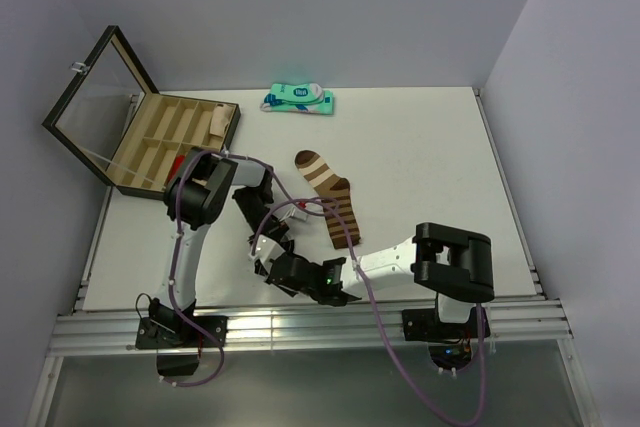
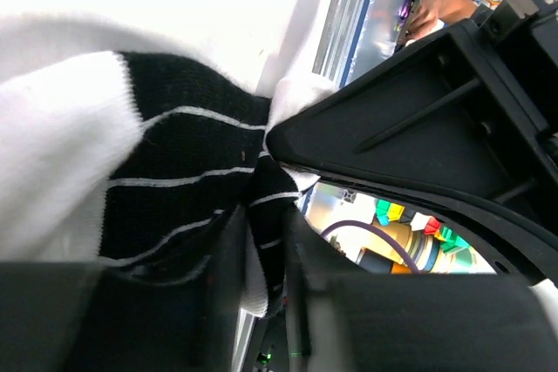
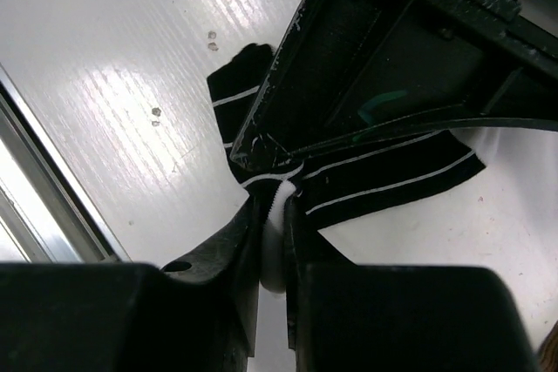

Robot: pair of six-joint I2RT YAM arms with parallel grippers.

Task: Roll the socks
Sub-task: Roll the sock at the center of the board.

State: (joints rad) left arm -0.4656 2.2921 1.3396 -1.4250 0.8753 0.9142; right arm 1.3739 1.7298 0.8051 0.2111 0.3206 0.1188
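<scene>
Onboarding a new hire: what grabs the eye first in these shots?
The left gripper is letting go of the black sock and the right gripper pinches it near the front edge of the table. The brown sock lies flat mid-table, and an open box sits rear left.

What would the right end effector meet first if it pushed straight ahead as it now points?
The black, white-striped fabric sock pinched in the right end effector; just beyond, likely the left end effector.
</scene>
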